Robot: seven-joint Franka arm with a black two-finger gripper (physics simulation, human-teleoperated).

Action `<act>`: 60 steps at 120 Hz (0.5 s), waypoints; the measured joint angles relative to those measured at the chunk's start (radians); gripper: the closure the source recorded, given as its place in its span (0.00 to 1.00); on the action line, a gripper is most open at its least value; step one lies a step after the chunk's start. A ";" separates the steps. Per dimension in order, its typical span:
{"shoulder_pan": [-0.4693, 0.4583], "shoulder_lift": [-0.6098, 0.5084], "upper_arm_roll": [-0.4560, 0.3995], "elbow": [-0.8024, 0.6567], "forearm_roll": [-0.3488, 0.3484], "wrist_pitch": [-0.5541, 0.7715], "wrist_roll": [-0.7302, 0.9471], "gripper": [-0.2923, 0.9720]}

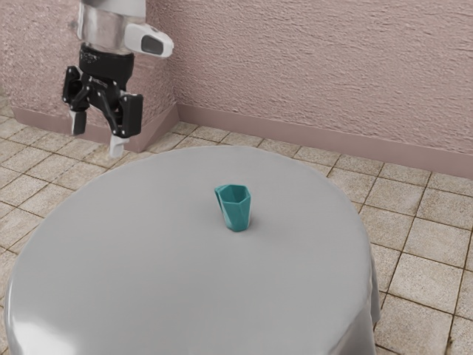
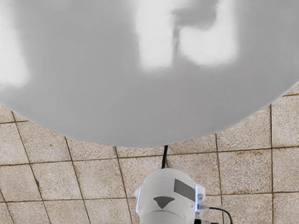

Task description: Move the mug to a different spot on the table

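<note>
Tool [image 1: 97,137] hangs high over the counter's [image 1: 148,259] far edge, at the exterior view's left. Fingers apart, nothing between them. Mug [image 1: 233,207] stands upright near the counter's middle, well apart from the tool and toward the exterior view's right of it. Wrist view looks down past the counter's rim to the tiled floor [image 2: 56,177] and the arm's base [image 2: 170,198].

My read: this is the approach, grasp not started. To do it well:
- Cross over first and stay high. Descend only once centred on the mug.
- The mug is faceted and narrows toward the foot. Grip the upper part across two opposite flats, or put one finger inside the rim and one outside. A low grip on the taper would likely squeeze it out.
- I can't make out a handle for sure. The darker bit on the side facing the exterior view's left may be one, so keep the fingers off that side.
- Close slowly. The top looks smooth, so the mug could skid or tip.
- Lift clear before moving sideways, no dragging.
- Pick a spot well inside the rim, set it down flat, open, then retreat straight up.
</note>
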State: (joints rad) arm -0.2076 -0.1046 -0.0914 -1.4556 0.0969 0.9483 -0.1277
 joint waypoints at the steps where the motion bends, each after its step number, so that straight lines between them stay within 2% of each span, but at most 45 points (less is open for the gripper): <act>1: -0.001 0.001 -0.004 0.002 0.000 0.010 -0.002 0.23; 8: -0.027 0.008 -0.004 0.012 0.004 0.069 -0.016 0.23; 16: -0.127 0.019 0.075 0.017 0.006 0.124 -0.031 0.23; 32: -0.172 0.030 0.094 0.022 0.007 0.207 -0.058 0.23; 46: -0.217 0.088 0.178 0.083 0.006 0.255 -0.092 0.23; 55: -0.257 0.204 0.282 0.181 -0.010 0.277 -0.119 0.23; 60: -0.229 0.279 0.329 0.227 -0.026 0.302 -0.135 0.23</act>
State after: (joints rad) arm -0.4368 0.1740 0.2379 -1.2286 0.0707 1.2501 -0.2624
